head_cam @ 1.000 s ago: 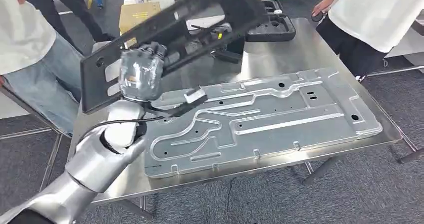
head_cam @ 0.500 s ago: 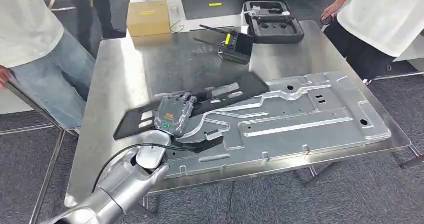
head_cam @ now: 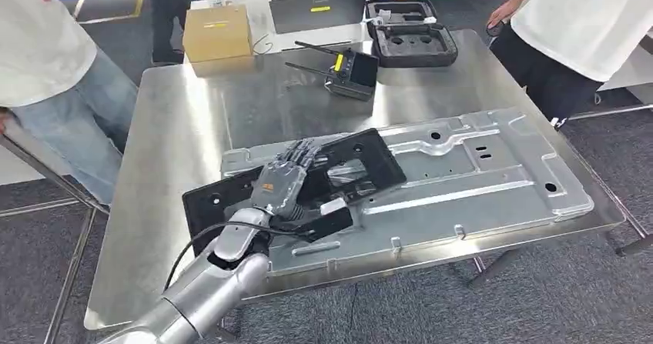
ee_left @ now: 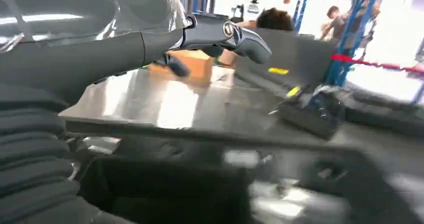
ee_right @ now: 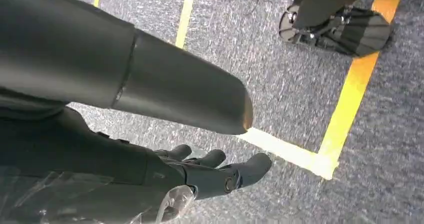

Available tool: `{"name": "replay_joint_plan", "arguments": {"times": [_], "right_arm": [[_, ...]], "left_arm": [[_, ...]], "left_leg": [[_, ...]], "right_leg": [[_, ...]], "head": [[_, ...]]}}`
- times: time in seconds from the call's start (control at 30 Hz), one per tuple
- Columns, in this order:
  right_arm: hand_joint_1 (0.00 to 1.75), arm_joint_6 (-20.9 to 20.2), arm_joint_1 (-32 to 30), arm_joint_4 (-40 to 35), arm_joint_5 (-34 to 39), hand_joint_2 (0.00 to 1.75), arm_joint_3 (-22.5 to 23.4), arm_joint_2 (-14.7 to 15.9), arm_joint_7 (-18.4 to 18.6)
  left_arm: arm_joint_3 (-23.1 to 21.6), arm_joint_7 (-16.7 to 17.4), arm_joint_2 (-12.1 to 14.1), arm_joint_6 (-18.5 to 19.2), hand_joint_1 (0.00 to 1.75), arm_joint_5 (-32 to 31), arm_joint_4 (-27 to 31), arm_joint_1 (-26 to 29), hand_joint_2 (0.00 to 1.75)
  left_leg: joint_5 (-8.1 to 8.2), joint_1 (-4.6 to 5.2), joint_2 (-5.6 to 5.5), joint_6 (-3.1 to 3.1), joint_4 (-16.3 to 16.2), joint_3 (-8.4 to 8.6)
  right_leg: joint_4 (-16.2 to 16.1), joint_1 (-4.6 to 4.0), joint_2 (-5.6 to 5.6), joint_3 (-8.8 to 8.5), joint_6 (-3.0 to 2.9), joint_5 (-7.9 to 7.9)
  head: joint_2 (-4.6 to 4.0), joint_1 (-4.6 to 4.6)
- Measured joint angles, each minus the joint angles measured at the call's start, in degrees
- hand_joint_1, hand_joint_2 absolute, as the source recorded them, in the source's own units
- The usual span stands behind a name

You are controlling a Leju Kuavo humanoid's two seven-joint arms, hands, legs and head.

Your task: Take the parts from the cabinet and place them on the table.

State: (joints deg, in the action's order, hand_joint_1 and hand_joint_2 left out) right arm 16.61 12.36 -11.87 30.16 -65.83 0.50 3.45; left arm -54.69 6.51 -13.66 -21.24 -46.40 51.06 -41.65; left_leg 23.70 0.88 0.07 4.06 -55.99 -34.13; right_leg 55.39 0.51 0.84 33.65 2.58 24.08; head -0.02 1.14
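1. The black frame part [head_cam: 350, 163] lay flat on the left end of the large silver stamped panel [head_cam: 477, 175], which itself rested on the steel table [head_cam: 169, 128]. The frame's near-left end overhung the panel edge onto bare table top.
2. Long axis of the frame ran from about 8 o'clock to 2 o'clock in the head view, near-left to far-right.
3. The left hand [head_cam: 286, 181] sat on top of the frame near its middle, fingers [head_cam: 304, 155] stretched out toward 1 o'clock, roughly along the frame's axis. The thumb side was hidden under the hand, so I could not tell whether it gripped a bar of the frame or merely rested on it.
4. In the left wrist view the left hand [ee_left: 220, 33] showed fingers extended over a dark bar of the frame [ee_left: 280, 149]; contact was too blurred to settle.
5. The right hand [ee_right: 215, 171] hung at the robot's side over carpet with yellow floor tape [ee_right: 350, 88], fingers loosely apart and holding nothing. The left hand was by far the nearer to the part.
6. Judgement: the part looked delivered; the pending move is letting go and lifting the hand back toward 7 o'clock along the arm's line, without dragging the frame.
7. Risk, as judgement: fingers inside the frame's openings could catch on withdrawal.
8. Also on the table: a black controller with antennas [head_cam: 350, 73] and a cardboard box [head_cam: 217, 27] at 12 o'clock. People stood at both sides.
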Motion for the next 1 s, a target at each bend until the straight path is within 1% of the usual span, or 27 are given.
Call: {"name": "replay_joint_plan", "arguments": {"times": [0.03, 0.1, 0.13, 0.17, 0.2, 0.23, 0.27, 0.3, 0.33, 0.37, 0.4, 0.43, 0.47, 0.5, 0.53, 0.57, 0.63, 0.67, 0.7, 0.73, 0.77, 0.8, 0.83, 0.87, 0.9, 0.97, 1.0], "right_arm": [[0.0, 0.31, 0.0, 0.0, 0.09, 0.0, 0.04, 0.02, -0.17], [0.0, 0.61, -0.26, 0.0, 0.41, 0.0, 0.18, 0.07, -0.43], [0.0, 0.68, -0.39, 0.0, 0.5, 0.0, 0.35, 0.07, -0.54], [0.0, 0.81, -0.57, 0.0, 0.57, 0.0, 0.59, 0.18, -0.63], [0.0, 0.98, -0.64, 0.0, 0.83, 0.0, 0.72, 0.15, -0.68], [0.0, 1.09, -0.87, 0.0, 1.07, 0.0, 0.9, 0.13, -0.87], [0.0, 1.24, -1.05, 0.0, 1.31, 0.0, 1.09, 0.13, -1.11], [0.0, 1.4, -1.25, 0.0, 1.72, 0.0, 1.33, 0.13, -1.16], [0.0, 1.49, -1.49, 0.0, 1.81, 0.0, 1.6, 0.13, -1.27], [0.0, 1.6, -1.63, 0.0, 2.01, 0.0, 1.77, 0.13, -1.35], [0.0, 1.74, -1.75, 0.0, 2.29, 0.0, 2.03, 0.15, -1.33], [0.0, 2.03, -1.9, 0.0, 2.38, 0.0, 2.25, 0.2, -1.42], [0.0, 2.25, -1.96, 0.0, 2.75, 0.0, 2.53, 0.24, -1.53], [0.0, 2.45, -2.03, 0.0, 2.95, 0.0, 2.67, 0.26, -1.62], [0.0, 2.64, -2.03, 0.0, 3.29, 0.0, 2.88, 0.28, -1.79], [0.0, 2.93, -2.13, 0.0, 3.65, 0.0, 3.08, 0.28, -1.86], [0.0, 3.3, -2.78, 0.0, 4.46, 0.0, 3.58, 0.28, -2.1], [0.0, 3.37, -3.14, 0.0, 4.81, 0.0, 3.87, 0.24, -2.31], [0.0, 3.41, -3.4, 0.0, 5.35, 0.0, 4.19, 0.31, -2.53], [0.0, 3.47, -3.7, 0.02, 5.55, 0.0, 4.39, 0.37, -2.71], [0.0, 3.5, -4.01, 0.02, 5.92, 0.0, 4.61, 0.37, -2.97], [0.0, 3.5, -4.44, 0.02, 6.1, 0.0, 4.92, 0.39, -3.19], [0.0, 3.47, -4.69, 0.02, 6.36, 0.0, 5.12, 0.44, -3.3], [0.0, 3.37, -4.96, 0.02, 6.43, 0.0, 5.38, 0.46, -3.39], [0.0, 3.37, -5.24, 0.02, 6.43, 0.0, 5.55, 0.5, -3.36], [0.0, 3.15, -5.56, 0.02, 6.45, 0.0, 5.92, 0.57, -3.3], [0.0, 3.08, -5.58, 0.02, 6.47, 0.0, 6.08, 0.57, -3.28]], "left_arm": [[-0.09, 0.0, -0.22, 0.07, 0.0, 1.2, 1.38, 0.04, 0.0], [-0.22, -0.28, -0.09, -0.06, 0.0, 4.82, 5.15, 0.28, 0.0], [-0.22, -0.48, -0.09, -0.11, 0.0, 6.16, 6.83, 0.22, 0.0], [-0.22, -0.55, -0.04, -0.09, 0.0, 7.41, 8.53, 0.19, 0.0], [-0.2, -0.72, 0.09, 0.11, 0.0, 8.85, 10.28, 0.13, 0.0], [-0.15, -1.2, 0.29, 0.37, 0.0, 11.13, 12.38, 0.23, 0.0], [-0.09, -2.28, 0.68, 0.93, 0.0, 14.6, 14.85, 0.44, 0.0], [-0.04, -3.14, 1.11, 1.31, 0.0, 17.87, 17.23, 0.89, 0.0], [-0.04, -3.7, 1.49, 1.6, 0.0, 19.66, 18.89, 1.37, 0.0], [-0.04, -4.42, 2.04, 2.01, 0.0, 21.58, 21.01, 1.81, 0.0], [-0.04, -5.19, 2.36, 2.45, 0.0, 24.07, 22.25, 2.2, 0.0], [-0.02, -5.9, 2.73, 3.1, 0.0, 26.17, 23.64, 2.59, 0.0], [0.0, -6.72, 3.21, 3.92, 0.0, 28.56, 25.44, 3.16, 0.0], [0.0, -7.81, 3.65, 5.21, 0.0, 31.81, 27.48, 3.91, 0.0], [0.0, -8.79, 4.22, 6.51, 0.0, 35.0, 29.08, 4.77, 0.0], [-0.02, -9.82, 4.57, 7.46, 0.0, 37.27, 30.03, 5.89, 0.0], [-0.04, -12.1, 5.58, 8.65, 0.0, 41.52, 31.53, 9.17, 0.0], [-0.04, -13.32, 6.17, 8.96, 0.0, 43.08, 32.28, 11.04, 0.0], [-0.04, -14.57, 6.98, 9.11, 0.0, 44.59, 33.24, 12.94, 0.0], [-0.04, -15.43, 7.72, 9.18, 0.0, 45.49, 33.85, 14.45, 0.0], [-0.02, -15.91, 8.46, 9.18, 0.0, 46.52, 34.27, 15.79, 0.0], [0.07, -16.11, 9.18, 9.18, 0.0, 47.43, 34.4, 17.45, 0.0], [0.15, -16.13, 9.77, 9.33, 0.0, 48.28, 34.4, 19.2, 0.0], [0.39, -16.11, 10.86, 9.79, 0.0, 49.76, 34.4, 21.06, 0.0], [0.74, -16.09, 11.8, 10.38, 0.0, 50.96, 34.4, 22.9, 0.0], [1.79, -15.56, 13.36, 11.37, 0.0, 53.75, 34.18, 26.05, 0.0], [2.08, -15.61, 13.99, 11.58, 0.0, 54.75, 33.89, 27.12, 0.0]], "left_leg": [[-0.15, -0.09, 0.14, -0.25, 0.06, 0.03], [-0.2, 0.26, 0.06, -0.17, -0.08, -0.05], [-0.44, 0.11, 0.05, 0.12, 0.26, 0.03], [-0.85, -0.32, 0.12, 0.59, 0.7, 0.32], [-0.95, -0.35, 0.09, 0.82, 0.78, 0.31], [-1.05, -0.37, 0.12, 0.98, 0.78, 0.28], [-1.08, -0.34, 0.11, 1.03, 0.77, 0.22], [-1.12, -0.28, 0.12, 1.08, 0.76, 0.18], [-1.18, -0.28, 0.11, 1.14, 0.75, 0.15], [-1.21, -0.28, 0.1, 1.14, 0.75, 0.13], [-1.28, -0.3, 0.09, 1.09, 0.74, 0.13], [-1.38, -0.31, 0.0, 0.94, 0.69, 0.14], [-1.46, -0.34, -0.02, 0.79, 0.67, 0.16], [-1.57, -0.12, 0.01, 0.5, 0.64, 0.07], [-1.67, 0.21, 0.0, 0.19, 0.53, -0.11], [-1.91, 0.2, 0.08, -0.17, 0.68, -0.09], [-2.16, 0.11, 0.16, -0.64, 0.82, 0.06], [-1.94, 0.04, 0.05, -0.8, 0.62, -0.1], [-0.01, -0.14, 0.02, -1.42, -1.08, -0.88], [2.88, -0.39, 0.01, -1.94, -5.04, -2.47], [5.59, -0.61, 0.0, -2.36, -9.99, -4.4], [7.9, -0.7, 0.01, -2.65, -15.13, -6.35], [8.96, -0.75, 0.0, -2.75, -18.31, -7.37], [8.66, -0.81, 0.0, -2.78, -18.57, -7.12], [7.17, -0.83, 0.0, -2.65, -15.59, -5.2], [3.38, -0.77, 0.0, -2.05, -4.34, 1.65], [2.65, -0.63, -0.01, -1.51, 0.41, 4.7]], "right_leg": [[-0.08, 0.11, -0.01, 0.08, 0.22, -0.07], [-0.2, 0.25, -0.09, -0.02, 0.62, -0.24], [-0.28, 0.25, -0.09, -0.13, 0.97, -0.22], [0.26, 0.47, -0.18, -0.04, 1.2, 0.59], [2.62, 0.33, -0.37, 0.84, 1.41, 2.64], [6.77, 0.33, -0.36, 2.52, 1.55, 5.25], [11.82, 0.39, -0.37, 4.52, 1.71, 7.68], [16.06, 0.43, -0.38, 6.14, 1.83, 9.34], [18.02, 0.43, -0.39, 6.72, 1.88, 9.79], [17.46, 0.45, -0.41, 6.1, 1.89, 9.12], [14.36, 0.54, -0.48, 4.22, 1.9, 7.35], [9.58, 0.63, -0.53, 1.5, 1.88, 5.14], [4.05, 0.67, -0.56, -1.67, 1.72, 3.02], [-0.44, 0.58, -0.57, -4.04, 1.51, 2.83], [-0.9, 0.22, -0.57, -3.98, 1.07, 2.47], [-0.91, 0.19, -0.52, -3.87, 0.84, 2.32], [-0.99, 0.16, -0.45, -3.87, 0.27, 1.99], [-1.23, 0.55, -0.62, -3.79, -0.25, 1.6], [-1.21, 0.58, -0.7, -3.55, -0.56, 1.41], [-1.2, 0.6, -0.8, -3.25, -0.85, 1.22], [-1.19, 0.56, -0.85, -2.94, -1.0, 1.04], [-1.18, 0.54, -0.87, -2.62, -1.05, 0.83], [-1.17, 0.53, -0.87, -2.36, -1.07, 0.69], [-1.16, 0.54, -0.8, -2.1, -1.11, 0.51], [-1.16, 0.53, -0.73, -1.93, -1.01, 0.34], [-1.16, 0.5, -0.55, -1.8, -0.79, 0.17], [-1.14, 0.5, -0.54, -1.81, -0.58, 0.03]], "head": [[0.0, 0.09], [0.0, 0.07], [0.0, 0.07], [0.0, 0.09], [0.0, 0.24], [0.0, 0.35], [0.0, 0.37], [0.0, 0.37], [0.0, 0.37], [0.0, 0.37], [0.0, 0.37], [0.0, 0.37], [0.0, 0.37], [0.0, 0.39], [0.0, 0.33], [0.0, 0.33], [0.0, 0.31], [0.0, 0.33], [0.0, 0.2], [0.0, 0.04], [0.0, 0.07], [0.0, 0.04], [0.0, 0.04], [0.0, 0.04], [0.0, 0.04], [0.0, 0.04], [0.0, 0.02]]}}
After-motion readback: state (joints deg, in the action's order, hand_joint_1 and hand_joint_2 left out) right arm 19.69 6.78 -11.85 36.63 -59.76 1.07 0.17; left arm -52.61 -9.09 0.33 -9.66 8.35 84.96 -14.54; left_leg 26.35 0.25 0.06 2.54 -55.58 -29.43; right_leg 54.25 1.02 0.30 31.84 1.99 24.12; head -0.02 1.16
